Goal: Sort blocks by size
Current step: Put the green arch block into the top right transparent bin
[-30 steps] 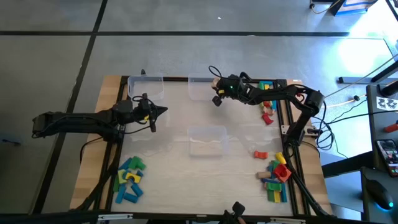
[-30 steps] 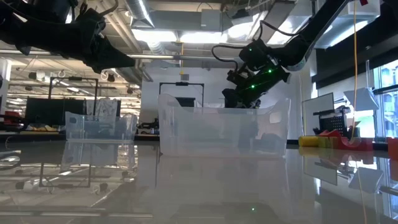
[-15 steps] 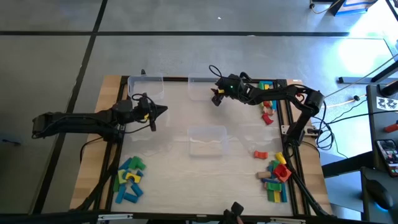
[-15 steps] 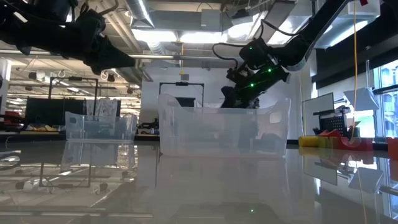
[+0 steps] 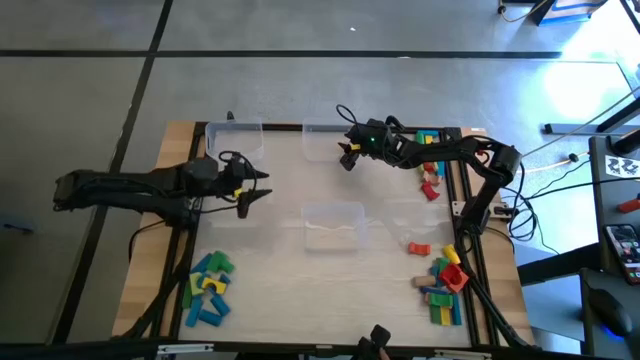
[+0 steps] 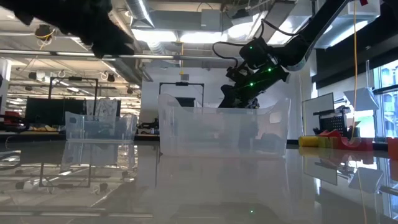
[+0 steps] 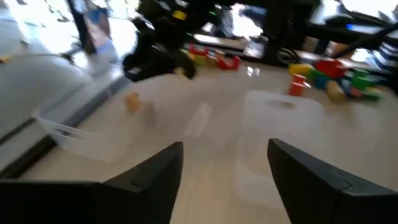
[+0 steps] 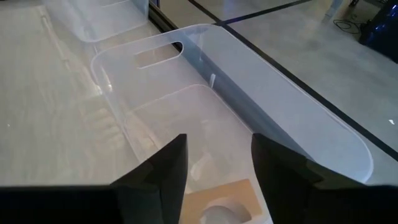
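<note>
1. Blocks [image 5: 208, 290] lie piled at the worktop's [image 5: 270, 290] near-left corner, more [image 5: 444, 285] along its right edge.
2. Left end effector [image 5: 262, 185], spread wide and empty, hovers over bare surface left of the middle tub [image 5: 334, 226].
3. Right end effector [image 8: 214, 163], parted and empty, hangs above the far-edge tub [image 8: 261, 93].

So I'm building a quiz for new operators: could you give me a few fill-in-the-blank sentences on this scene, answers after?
1. The number of clear tubs on the table is ____.
2. Both the left gripper and the right gripper have their fingers ____.
3. The right gripper hovers over the tub at the table's ____ edge.
4. Inside that tub lies a tan ____.

Missing words: three; open; far; block
</note>
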Controlling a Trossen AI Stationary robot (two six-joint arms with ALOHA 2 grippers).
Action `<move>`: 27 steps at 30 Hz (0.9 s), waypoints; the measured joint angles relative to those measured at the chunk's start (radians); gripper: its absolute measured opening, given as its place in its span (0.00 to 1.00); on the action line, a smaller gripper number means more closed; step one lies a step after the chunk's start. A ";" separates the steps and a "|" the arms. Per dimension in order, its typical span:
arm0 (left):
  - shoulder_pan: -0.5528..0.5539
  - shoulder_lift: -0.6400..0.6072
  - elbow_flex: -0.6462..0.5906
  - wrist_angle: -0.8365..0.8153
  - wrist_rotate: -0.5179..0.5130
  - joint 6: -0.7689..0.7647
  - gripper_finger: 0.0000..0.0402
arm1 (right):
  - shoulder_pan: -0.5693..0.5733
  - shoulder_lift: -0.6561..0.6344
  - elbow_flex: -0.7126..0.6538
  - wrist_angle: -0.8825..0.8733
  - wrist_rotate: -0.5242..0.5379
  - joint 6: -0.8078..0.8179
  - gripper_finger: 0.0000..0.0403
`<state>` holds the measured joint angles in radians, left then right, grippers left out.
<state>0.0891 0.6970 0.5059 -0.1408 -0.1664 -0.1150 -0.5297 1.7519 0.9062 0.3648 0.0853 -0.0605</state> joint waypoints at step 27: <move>-0.464 0.255 0.248 -0.780 0.080 -0.890 0.60 | -0.001 0.000 0.000 -0.032 -0.036 0.004 0.44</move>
<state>-0.3753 0.9517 0.7536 -0.9205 -0.0861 -1.0048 -0.5304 1.7519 0.9062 0.3333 0.0494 -0.0569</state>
